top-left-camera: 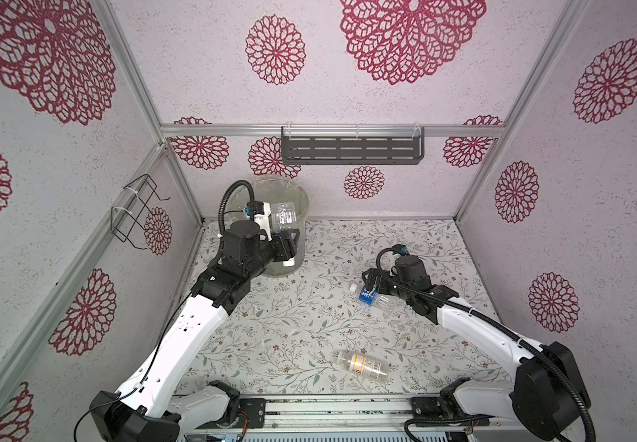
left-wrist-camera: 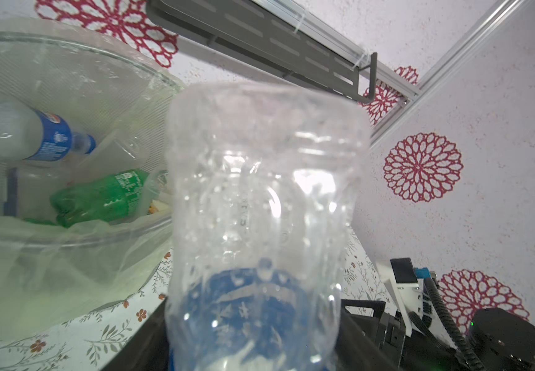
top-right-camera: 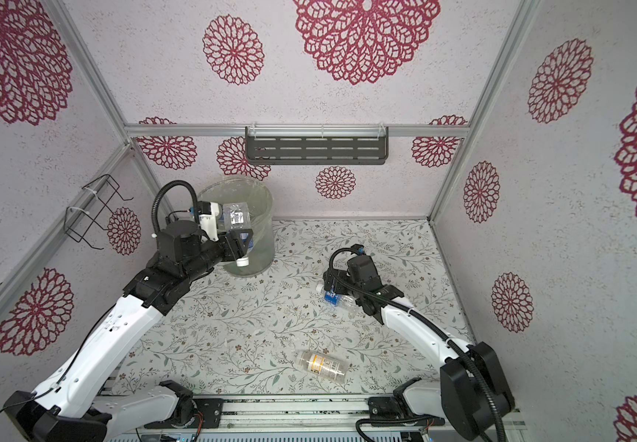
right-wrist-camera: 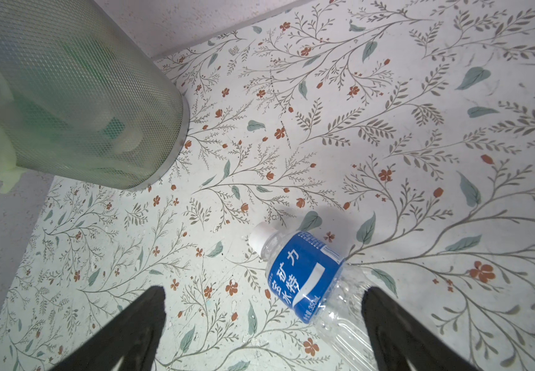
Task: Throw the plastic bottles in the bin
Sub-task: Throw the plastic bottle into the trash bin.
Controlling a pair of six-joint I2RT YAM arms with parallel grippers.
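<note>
**Gripping a clear bottle [top-left-camera: 283,216] beside the bin [top-left-camera: 303,225]**

Both top views show the left claw [top-left-camera: 287,240] closed around the clear bottle's blue label. Its long axis is steep, with the base up by the bin's near rim and the white cap down toward the counter [top-left-camera: 309,325]. Whether the base is over the mouth I cannot tell.

Only the left wrist view looks into the bin [left-wrist-camera: 67,48]. One blue-banded bottle [left-wrist-camera: 44,135] and one green bottle [left-wrist-camera: 99,199] are plain there; a further green sliver is too hidden to count.

Only the right wrist view shows the bin's mesh wall [right-wrist-camera: 83,96]. There the right claw [right-wrist-camera: 264,290] is spread wide, gripping nothing, over the blue-label bottle [right-wrist-camera: 304,276], with one finger just beside its clear body. That bottle lies flat, cap toward the bin, base toward the right arm.

The yellow-label bottle [top-left-camera: 363,366] appears in the top views alone. It lies flat near the counter's front edge, axis roughly side to side, cap end unclear.

Count: one bin, two claws, two bottles on the counter, one held.
</note>
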